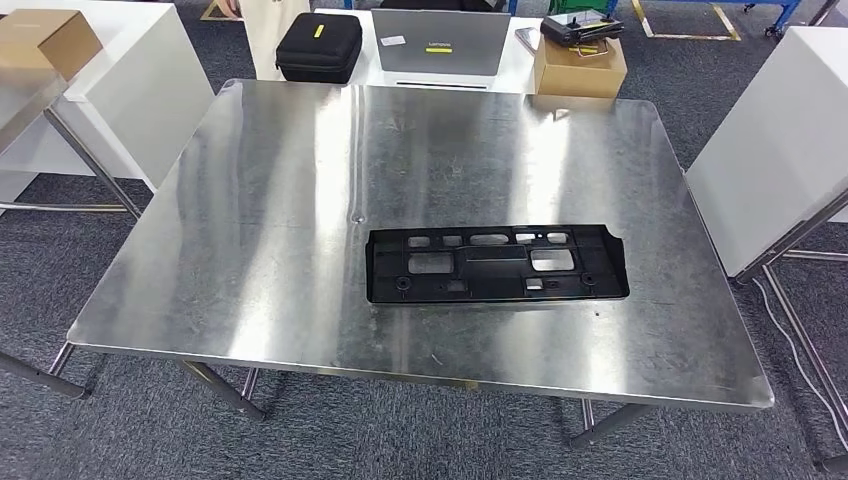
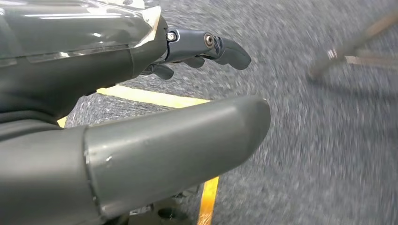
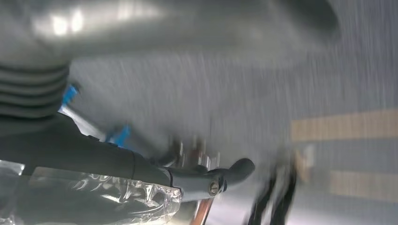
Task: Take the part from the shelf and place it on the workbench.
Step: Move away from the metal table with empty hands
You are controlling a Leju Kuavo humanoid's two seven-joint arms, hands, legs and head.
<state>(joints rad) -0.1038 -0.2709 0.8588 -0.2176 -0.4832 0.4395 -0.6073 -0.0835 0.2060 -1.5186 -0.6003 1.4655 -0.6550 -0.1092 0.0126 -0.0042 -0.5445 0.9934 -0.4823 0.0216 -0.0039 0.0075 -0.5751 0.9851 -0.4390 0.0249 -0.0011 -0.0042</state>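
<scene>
A flat black plastic part (image 1: 497,264) with several cut-outs lies on the steel workbench (image 1: 250,250), right of its middle and toward the front edge. Nothing touches it. My left hand (image 2: 155,117) hangs over grey carpet with its thumb and fingers (image 2: 225,49) spread and nothing between them. My right hand (image 3: 141,173) also hangs over the floor, blurred, with fingers (image 3: 234,171) stretched out and nothing in them.
Behind the workbench stands a white table with a black case (image 1: 318,46), a grey laptop (image 1: 440,42) and a cardboard box (image 1: 580,66). White tables (image 1: 780,150) flank the bench right and left, one bearing a cardboard box (image 1: 45,40). Yellow floor tape (image 2: 206,206) runs across the carpet.
</scene>
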